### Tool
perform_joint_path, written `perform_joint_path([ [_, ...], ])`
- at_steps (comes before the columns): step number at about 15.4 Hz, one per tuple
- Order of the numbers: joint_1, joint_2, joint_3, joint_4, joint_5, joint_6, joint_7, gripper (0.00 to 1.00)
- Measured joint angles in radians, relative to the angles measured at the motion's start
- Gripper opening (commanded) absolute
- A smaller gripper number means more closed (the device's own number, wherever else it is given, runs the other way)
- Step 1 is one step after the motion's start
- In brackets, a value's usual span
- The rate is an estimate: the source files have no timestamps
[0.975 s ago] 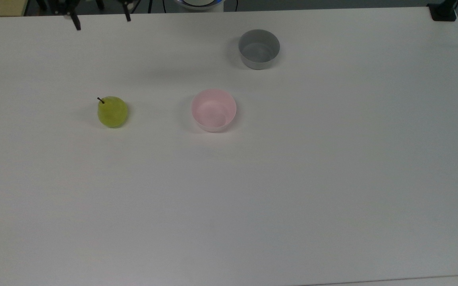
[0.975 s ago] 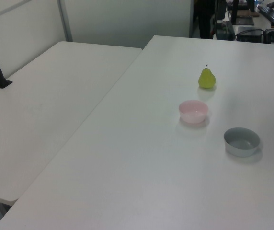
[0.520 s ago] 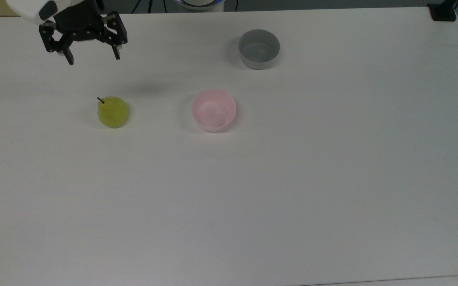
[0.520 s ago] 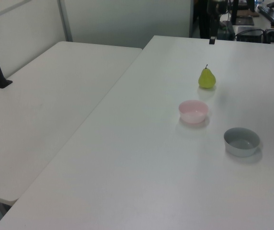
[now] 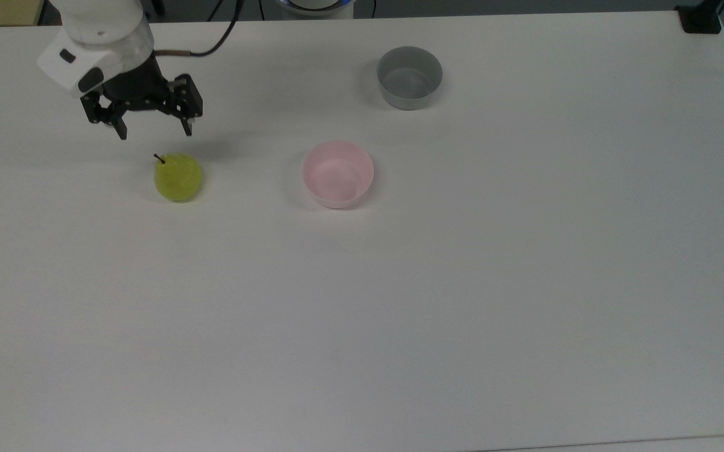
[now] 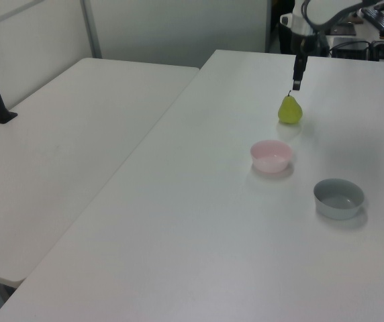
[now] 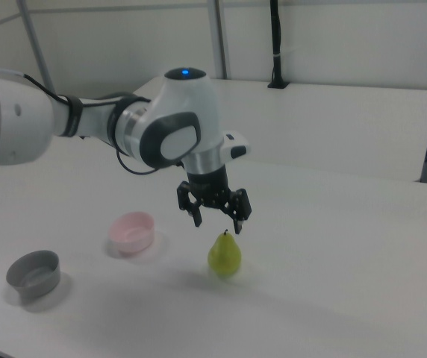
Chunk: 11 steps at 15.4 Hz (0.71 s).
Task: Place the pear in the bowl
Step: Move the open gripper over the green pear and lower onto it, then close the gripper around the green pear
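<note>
While the pear point(image 5: 178, 177) stands untouched on the tabletop point(image 5: 462, 301), the empty, spread-fingered end effector point(image 5: 154, 132) hovers at its 11 o'clock in the top view. Grasp, carry and release into the pink bowl point(image 5: 338, 174), at the pear's 3 o'clock, all remain.

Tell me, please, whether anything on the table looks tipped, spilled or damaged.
Nothing stands out. The pear stands upright, stem up, and the pink bowl and grey bowl sit upright and empty. The open end effector hangs just above the pear.

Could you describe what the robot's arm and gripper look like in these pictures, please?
The arm is glossy white with rounded segments, dark grey joint panels and a small blue light on top of one joint. A thin black cable trails from the wrist. The gripper is black, with two slim fingers on skeletal linkages.
</note>
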Motion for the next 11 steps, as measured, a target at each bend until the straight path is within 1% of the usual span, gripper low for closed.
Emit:
perform_joint_path([
  [3, -0.012, 0.049, 0.000, -0.016, 0.000, 0.056, 0.048, 1.00],
  [6, -0.012, 0.066, 0.000, -0.019, 0.000, 0.070, 0.056, 1.00],
  [11, -0.005, 0.127, 0.002, -0.023, 0.000, 0.151, 0.099, 1.00],
])
